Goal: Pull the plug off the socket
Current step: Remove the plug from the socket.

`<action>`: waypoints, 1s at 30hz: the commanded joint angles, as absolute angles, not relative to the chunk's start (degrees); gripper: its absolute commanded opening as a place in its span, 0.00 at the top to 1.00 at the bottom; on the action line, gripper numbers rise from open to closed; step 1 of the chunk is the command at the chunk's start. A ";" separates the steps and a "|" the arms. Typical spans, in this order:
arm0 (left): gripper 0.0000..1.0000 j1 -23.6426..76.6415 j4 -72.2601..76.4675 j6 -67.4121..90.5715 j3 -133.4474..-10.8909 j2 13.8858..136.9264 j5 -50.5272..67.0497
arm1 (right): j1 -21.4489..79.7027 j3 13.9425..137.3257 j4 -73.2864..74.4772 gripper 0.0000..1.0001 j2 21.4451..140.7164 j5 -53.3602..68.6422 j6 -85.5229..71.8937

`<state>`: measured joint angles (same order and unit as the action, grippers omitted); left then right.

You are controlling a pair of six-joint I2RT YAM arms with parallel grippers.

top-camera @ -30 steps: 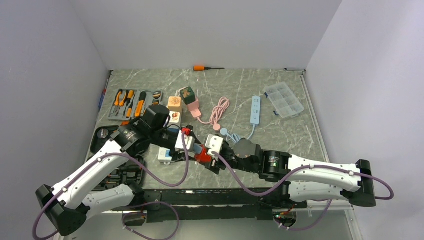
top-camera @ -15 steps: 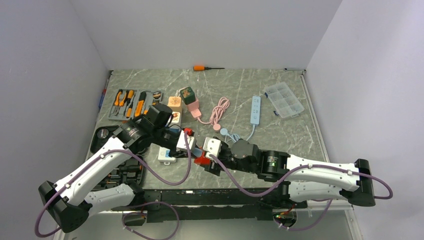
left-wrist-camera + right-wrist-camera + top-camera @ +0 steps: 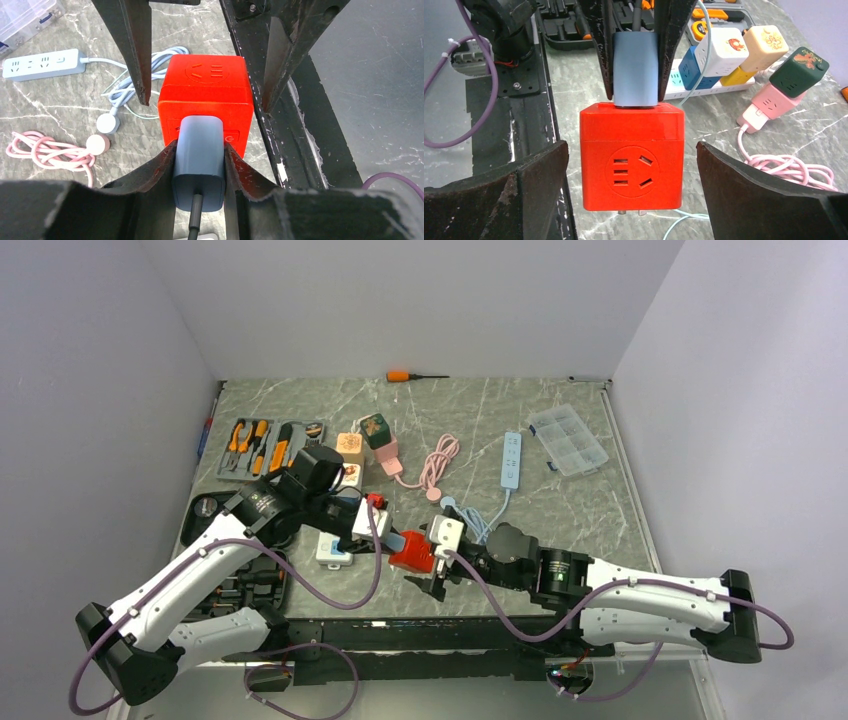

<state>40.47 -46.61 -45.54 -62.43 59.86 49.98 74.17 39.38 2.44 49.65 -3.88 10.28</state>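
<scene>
Left tool clenched on blue plug, plug seated in red socket, right tool released, jaws flanking socket, not touching

screwdriver: far edge | organizer box: far right | blue power strip: beside box | pink cable: coiled

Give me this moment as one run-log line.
left jaws: shut on plug | right jaws: open, flanking red socket cube, clear of it | plug: seated in cube | pull: not started
</scene>
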 commanded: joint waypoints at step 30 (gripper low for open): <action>1.00 40.53 -46.34 -47.96 -64.86 59.13 51.05 | 66.04 39.63 -14.29 0.77 57.39 16.27 11.20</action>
<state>40.42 -48.80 -46.44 -64.20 59.83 49.25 65.95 39.18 -7.01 60.03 12.95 12.16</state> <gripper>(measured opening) 0.363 0.644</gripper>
